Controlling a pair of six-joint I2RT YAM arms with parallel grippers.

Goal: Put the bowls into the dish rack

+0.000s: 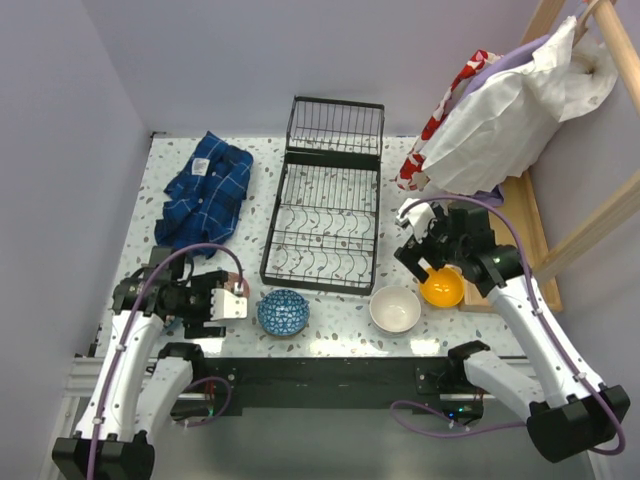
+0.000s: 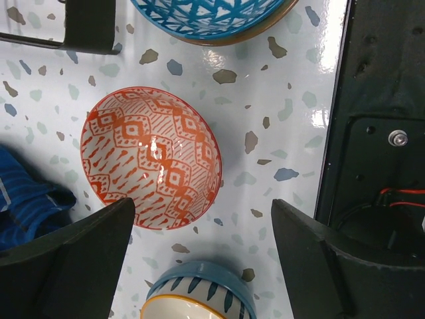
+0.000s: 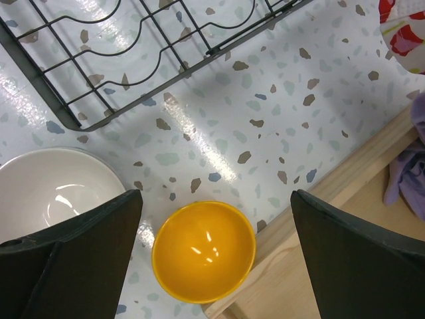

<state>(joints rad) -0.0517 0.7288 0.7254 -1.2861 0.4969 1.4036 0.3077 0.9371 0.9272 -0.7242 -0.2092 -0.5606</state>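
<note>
The black wire dish rack [image 1: 325,210] lies in the middle of the table with nothing in it; its corner [image 3: 133,66] shows in the right wrist view. Along the front stand a blue patterned bowl [image 1: 282,312], a white bowl [image 1: 395,309] and a yellow bowl [image 1: 441,288]. My right gripper [image 1: 425,258] hangs open above the yellow bowl [image 3: 204,251], touching nothing. My left gripper [image 2: 202,219] is open over a red patterned bowl [image 2: 151,157] and a blue-striped, yellow-rimmed bowl [image 2: 199,292]; my left arm hides both in the top view.
A blue checked cloth [image 1: 207,190] lies at the back left. A wooden tray [image 1: 530,230] with white and red fabric [image 1: 500,110] piled above it borders the right side, its edge [image 3: 345,252] right beside the yellow bowl. The black arm mount [image 2: 378,133] runs along the near edge.
</note>
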